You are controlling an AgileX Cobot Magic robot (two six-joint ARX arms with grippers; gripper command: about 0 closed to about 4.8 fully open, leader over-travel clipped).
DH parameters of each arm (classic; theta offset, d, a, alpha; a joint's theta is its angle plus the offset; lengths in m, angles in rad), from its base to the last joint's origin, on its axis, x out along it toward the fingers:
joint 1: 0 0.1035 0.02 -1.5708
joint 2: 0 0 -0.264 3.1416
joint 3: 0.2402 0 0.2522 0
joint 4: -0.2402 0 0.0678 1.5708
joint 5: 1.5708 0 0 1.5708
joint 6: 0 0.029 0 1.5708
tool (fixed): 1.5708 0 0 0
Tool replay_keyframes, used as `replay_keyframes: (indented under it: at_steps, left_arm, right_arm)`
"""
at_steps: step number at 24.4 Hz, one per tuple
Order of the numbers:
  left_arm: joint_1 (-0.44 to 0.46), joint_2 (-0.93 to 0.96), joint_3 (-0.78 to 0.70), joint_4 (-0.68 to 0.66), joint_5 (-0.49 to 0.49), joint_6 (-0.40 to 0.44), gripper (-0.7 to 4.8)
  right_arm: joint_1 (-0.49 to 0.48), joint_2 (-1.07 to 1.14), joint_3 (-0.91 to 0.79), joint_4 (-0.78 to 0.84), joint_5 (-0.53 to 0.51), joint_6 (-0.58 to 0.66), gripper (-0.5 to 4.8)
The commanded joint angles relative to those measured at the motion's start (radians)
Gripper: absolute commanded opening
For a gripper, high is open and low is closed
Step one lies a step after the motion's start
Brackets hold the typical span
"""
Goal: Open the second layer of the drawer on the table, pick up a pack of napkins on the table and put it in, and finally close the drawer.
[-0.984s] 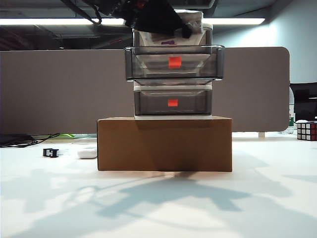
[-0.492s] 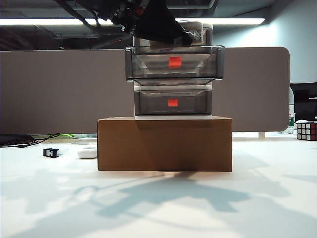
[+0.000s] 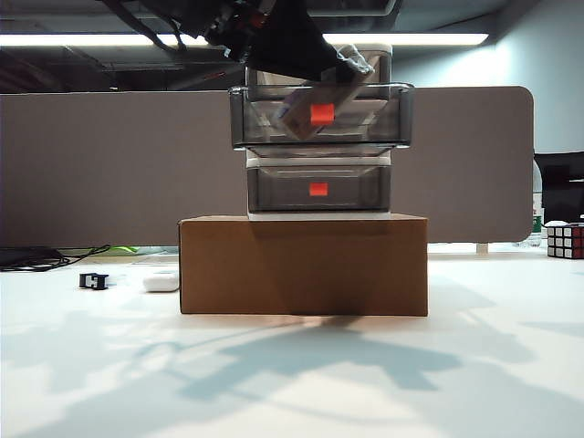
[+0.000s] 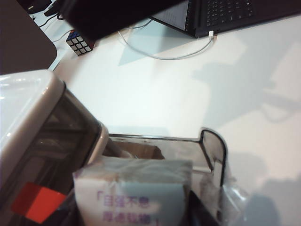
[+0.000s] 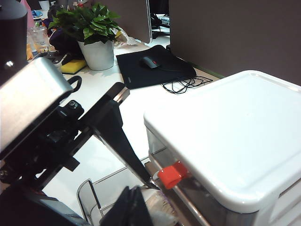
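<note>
Although the exterior view cuts off most of the left arm at its upper edge, it shows the left pincer (image 3: 351, 66) hanging over the pulled-out second layer (image 3: 320, 115) of the drawer (image 3: 318, 146), which stands on a brown cardboard box (image 3: 304, 265) on the bench (image 3: 292, 374). Through the smoky front of that layer the pack of napkins (image 3: 315, 109) appears tilted, partly inside the tray and still between the fingers. The left wrist view adds what the exterior cannot: the pack (image 4: 134, 197) is partly in the open tray with purple print facing up, and the pincer's fingers stand part open with the pack between them. The right wrist view looks down on the cabinet's white top (image 5: 230, 141) and the top drawer's red tab (image 5: 172, 174), with the left arm's black fingers (image 5: 117, 136) poised over the tray; the right pincer itself is outside the exterior view. Only the exterior view shows a small white case (image 3: 161, 281).
</note>
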Motion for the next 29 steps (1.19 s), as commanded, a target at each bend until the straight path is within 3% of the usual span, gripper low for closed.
replay_keyframes:
  at_steps: [1,5,8,10,11,12,13,14,17,20,23,27,29]
  left_arm:
    - [-0.005,-0.002,0.004,0.021,0.024,0.000,2.87]
    - [-0.025,-0.005,0.008,0.019,0.048,0.000,3.88]
    - [-0.026,-0.023,0.017,-0.024,-0.004,-0.021,3.99]
    - [-0.031,-0.066,0.017,-0.083,-0.063,-0.063,3.55]
    - [-0.037,-0.115,0.017,-0.157,-0.057,-0.113,2.27]
    - [-0.036,-0.135,0.017,-0.189,-0.033,-0.137,1.56]
    - [-0.036,-0.170,0.017,-0.261,0.062,-0.190,0.20]
    - [-0.036,-0.179,0.017,-0.285,0.096,-0.198,-0.03]
    - [-0.036,-0.193,0.016,-0.395,0.194,-0.197,-0.06]
    - [-0.036,-0.167,0.013,-0.477,0.161,-0.187,-0.06]
    - [-0.020,-0.123,0.013,-0.446,0.136,-0.181,-0.06]
    - [-0.002,-0.078,0.013,-0.387,0.128,-0.180,-0.06]
    - [0.009,-0.040,0.013,-0.336,0.080,-0.180,-0.06]
  right_arm:
    - [0.000,-0.003,0.003,0.011,0.001,0.002,-0.05]
    - [0.000,-0.003,0.003,0.011,0.001,0.002,-0.05]
    - [0.000,-0.002,0.003,0.029,0.002,0.002,-0.05]
    - [0.000,0.001,0.004,0.068,0.005,0.002,-0.05]
    - [0.000,0.020,0.019,0.087,0.031,0.002,-0.05]
    - [0.000,0.036,0.034,0.086,0.043,0.002,-0.05]
    - [0.000,0.078,0.071,0.085,0.050,0.002,-0.05]
    - [0.000,0.103,0.094,0.085,0.050,0.002,-0.05]
    - [0.000,0.196,0.188,0.069,0.048,0.002,-0.05]
    - [0.001,0.303,0.301,0.039,0.042,0.002,-0.05]
    - [0.001,0.394,0.403,-0.031,0.043,0.002,-0.05]
    - [0.001,0.448,0.445,-0.075,0.043,0.002,-0.05]
    - [0.002,0.463,0.445,-0.116,0.060,-0.013,-0.05]
